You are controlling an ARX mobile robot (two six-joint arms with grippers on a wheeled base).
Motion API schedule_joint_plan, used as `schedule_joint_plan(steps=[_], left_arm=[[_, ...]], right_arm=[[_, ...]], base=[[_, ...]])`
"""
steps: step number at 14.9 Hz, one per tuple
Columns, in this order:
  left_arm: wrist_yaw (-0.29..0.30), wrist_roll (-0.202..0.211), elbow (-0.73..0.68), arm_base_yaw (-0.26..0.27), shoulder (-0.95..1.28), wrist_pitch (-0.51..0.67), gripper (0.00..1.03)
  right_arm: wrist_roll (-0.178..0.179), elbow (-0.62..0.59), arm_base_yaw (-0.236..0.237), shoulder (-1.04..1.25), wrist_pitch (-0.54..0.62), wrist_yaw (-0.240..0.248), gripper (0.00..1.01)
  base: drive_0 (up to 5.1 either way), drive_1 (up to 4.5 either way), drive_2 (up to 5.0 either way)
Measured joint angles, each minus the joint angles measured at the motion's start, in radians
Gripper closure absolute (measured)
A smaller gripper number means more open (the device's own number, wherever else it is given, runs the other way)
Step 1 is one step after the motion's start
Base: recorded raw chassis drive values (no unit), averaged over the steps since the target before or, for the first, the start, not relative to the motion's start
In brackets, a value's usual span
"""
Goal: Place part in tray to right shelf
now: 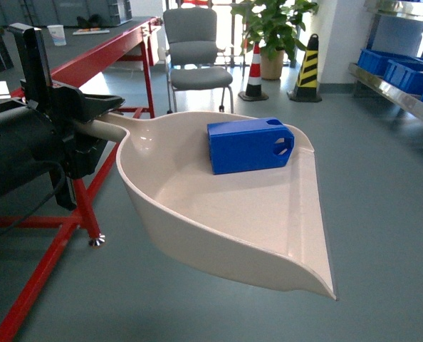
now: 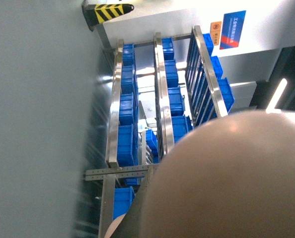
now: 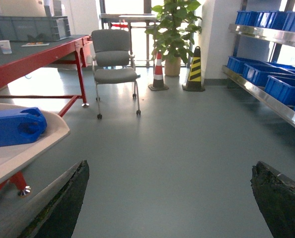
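Observation:
The blue part (image 1: 248, 145) lies on its side in the back half of the beige tray (image 1: 218, 214), with its holed tab pointing right. At the left of the head view my left gripper (image 1: 97, 117) is shut on the tray's handle (image 1: 112, 130) and holds the tray level above the floor. The tray's underside (image 2: 232, 178) covers the lower right of the left wrist view and hides the fingers. My right gripper (image 3: 170, 166) stands open with only floor between its fingers. The tray (image 3: 18, 148) and part (image 3: 13, 126) are to its left. The right shelf (image 1: 397, 92) runs along the right wall, apart from the tray.
The steel shelf (image 3: 266, 96) carries blue crates (image 3: 259, 72). A red-framed table (image 1: 105, 50) stands at the left. A grey chair (image 1: 194, 50), a traffic cone (image 1: 254, 71), a striped bollard (image 1: 307, 68) and a potted plant (image 1: 272, 28) stand ahead. Grey floor (image 1: 382, 214) lies below.

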Motion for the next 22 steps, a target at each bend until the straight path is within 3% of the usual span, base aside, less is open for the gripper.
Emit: schedule_joint_plan(steps=[22], left_arm=[[-0.001,0.000,0.003,0.001,0.000,0.002,0.90]], right_arm=[[0.000,0.000,0.000,0.000,0.000,0.000,0.03]], base=[[0.0,4.31,-4.2]])
